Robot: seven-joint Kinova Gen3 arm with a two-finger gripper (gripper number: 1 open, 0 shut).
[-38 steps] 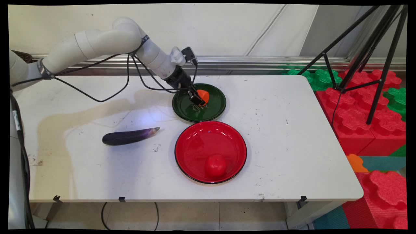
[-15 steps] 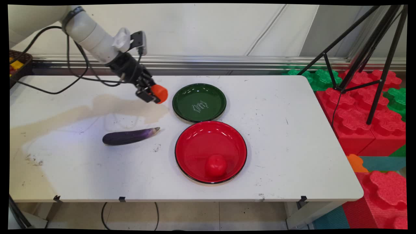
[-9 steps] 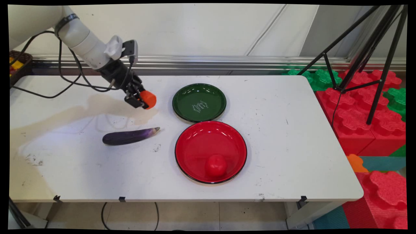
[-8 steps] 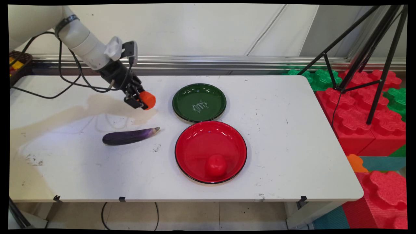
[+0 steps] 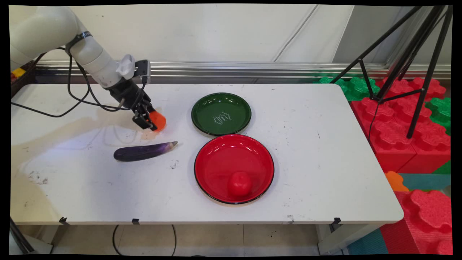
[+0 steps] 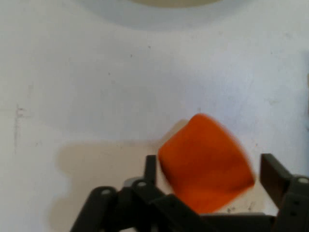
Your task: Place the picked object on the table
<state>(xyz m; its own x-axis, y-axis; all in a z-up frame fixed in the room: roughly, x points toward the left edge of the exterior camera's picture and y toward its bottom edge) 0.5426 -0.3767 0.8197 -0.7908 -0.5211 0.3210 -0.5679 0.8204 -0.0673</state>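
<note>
White tabletop (image 5: 306, 162), scuffed, set before a pale wall; red and green foam blocks (image 5: 408, 119) and a black tripod (image 5: 415, 61) are seen at 3 o'clock, beyond the table's edge.

Tool (image 5: 148, 121): black, two-fingered, carried low over the tabletop at 10 o'clock from the table's middle. It is opening, letting go of an orange block (image 5: 158, 121); in the hand view the block (image 6: 205, 162) is seen loose between the fingers (image 6: 273, 176), tilted, with white tabletop (image 6: 96, 87) behind it. Whether the block touches the tabletop cannot be told.

Eggplant (image 5: 144, 151): purple, laid flat near the tool, at 6 o'clock from it, apart from the block.

Green plate (image 5: 202, 122): at 3 o'clock from the tool, bearing a small white emblem.

Red plate (image 5: 216, 155): just beside the green plate, at 6 o'clock from it. A red tomato (image 5: 239, 183) is held in its near part.
</note>
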